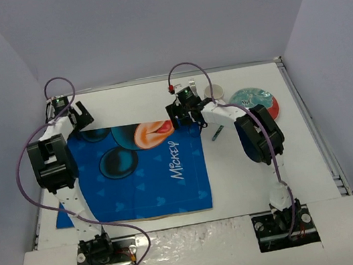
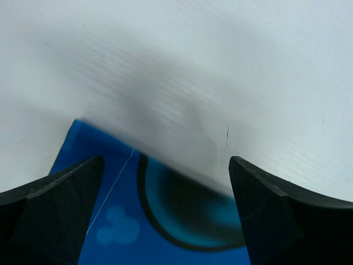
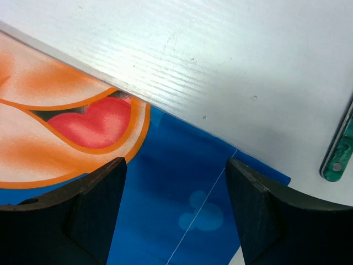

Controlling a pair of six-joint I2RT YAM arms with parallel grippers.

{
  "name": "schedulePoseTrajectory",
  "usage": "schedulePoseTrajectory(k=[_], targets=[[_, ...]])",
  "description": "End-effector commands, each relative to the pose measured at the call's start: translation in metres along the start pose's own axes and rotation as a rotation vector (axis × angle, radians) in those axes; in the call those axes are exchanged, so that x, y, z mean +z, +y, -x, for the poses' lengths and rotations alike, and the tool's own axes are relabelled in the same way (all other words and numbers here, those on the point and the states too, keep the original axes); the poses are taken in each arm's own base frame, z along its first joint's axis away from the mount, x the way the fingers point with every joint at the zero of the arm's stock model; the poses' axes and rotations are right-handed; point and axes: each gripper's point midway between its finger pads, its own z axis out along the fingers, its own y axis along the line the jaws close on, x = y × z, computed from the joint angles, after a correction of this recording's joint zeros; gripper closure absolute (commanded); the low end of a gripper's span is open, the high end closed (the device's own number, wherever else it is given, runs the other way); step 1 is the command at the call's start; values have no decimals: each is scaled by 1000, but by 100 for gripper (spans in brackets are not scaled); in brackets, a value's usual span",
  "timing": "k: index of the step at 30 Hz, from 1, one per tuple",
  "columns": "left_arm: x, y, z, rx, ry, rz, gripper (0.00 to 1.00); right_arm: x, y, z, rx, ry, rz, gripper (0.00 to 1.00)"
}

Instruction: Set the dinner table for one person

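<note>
The dinner table [image 1: 133, 103] is a white top with a blue Mickey Mouse placemat [image 1: 137, 179] spread on its left half. My left gripper [image 1: 78, 115] hovers at the mat's far left corner. In the left wrist view its jaws [image 2: 165, 163] stand open over the mat's far edge [image 2: 165, 237], with nothing between them. My right gripper [image 1: 178, 110] is at the mat's far right corner. Its jaws [image 3: 175, 163] are open above the blue cloth [image 3: 176, 187], also empty.
A teal plate with a red rim [image 1: 257, 101] lies at the back right, partly behind the right arm. A small round cup [image 1: 214, 91] stands left of it. A green-handled utensil [image 1: 217, 133] [image 3: 337, 152] lies just right of the mat.
</note>
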Motion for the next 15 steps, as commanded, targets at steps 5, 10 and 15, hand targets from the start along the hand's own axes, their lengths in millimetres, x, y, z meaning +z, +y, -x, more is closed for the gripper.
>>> schedulePoseTrajectory(k=[5,10,15], targets=[[-123,0,44,15,-201,-1,5,-65,18,39,-30,-83,40,30],[-126,-3,-12,-6,-111,4,5,-79,22,8,22,-32,34,30],[-142,-30,-65,30,-6,-28,5,-104,24,-22,115,-11,-4,30]])
